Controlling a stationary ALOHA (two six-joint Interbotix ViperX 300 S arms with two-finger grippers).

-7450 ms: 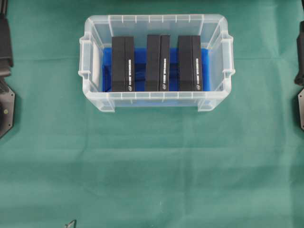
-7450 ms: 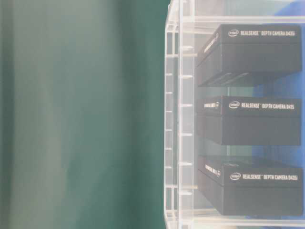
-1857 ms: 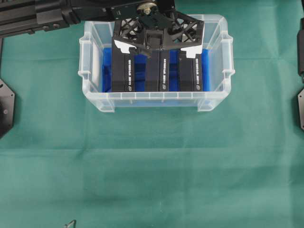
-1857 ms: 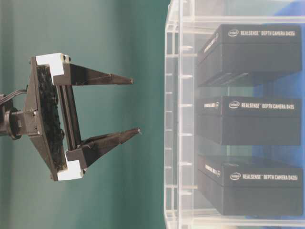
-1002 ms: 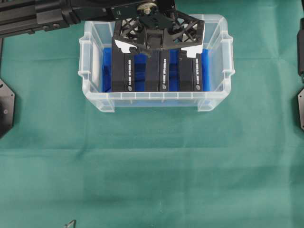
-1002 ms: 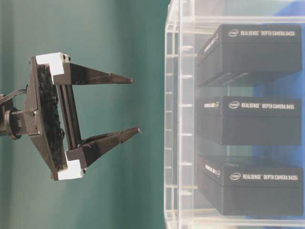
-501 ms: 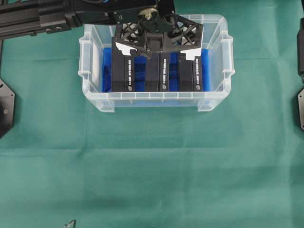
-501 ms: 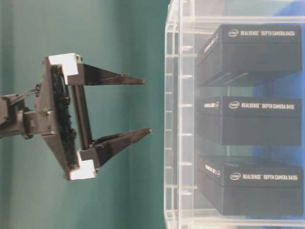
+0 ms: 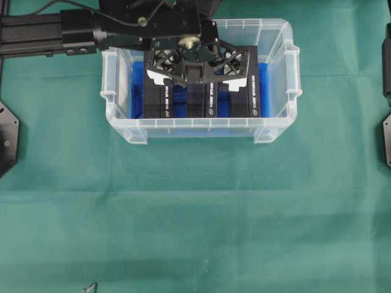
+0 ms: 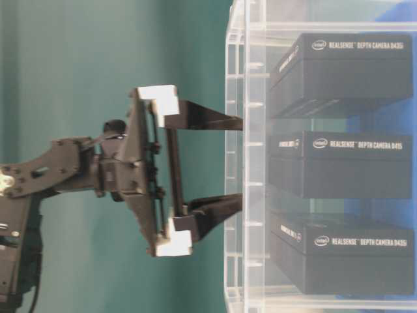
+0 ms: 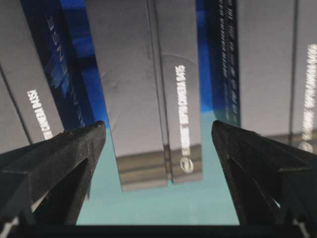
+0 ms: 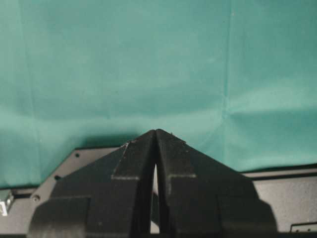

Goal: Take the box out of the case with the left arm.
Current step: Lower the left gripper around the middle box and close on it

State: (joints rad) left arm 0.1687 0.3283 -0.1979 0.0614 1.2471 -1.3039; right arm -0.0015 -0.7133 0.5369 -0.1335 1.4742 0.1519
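Observation:
The clear case holds three black boxes side by side on its blue cloth. My left gripper hangs open over the middle box, its fingers straddling that box without touching it. In the left wrist view the left gripper shows the middle box between its two tips, with gaps on both sides. The table-level view has the left gripper with its tips at the case wall, level with the middle box. My right gripper is shut on nothing above green cloth.
The left box and right box flank the middle one with narrow blue gaps between them. Green cloth covers the table around the case. The right arm's black parts sit at the right edge.
The left gripper has come down toward the case, still open. Its fingertips now reach the case rim in the table-level view. The boxes have not moved.

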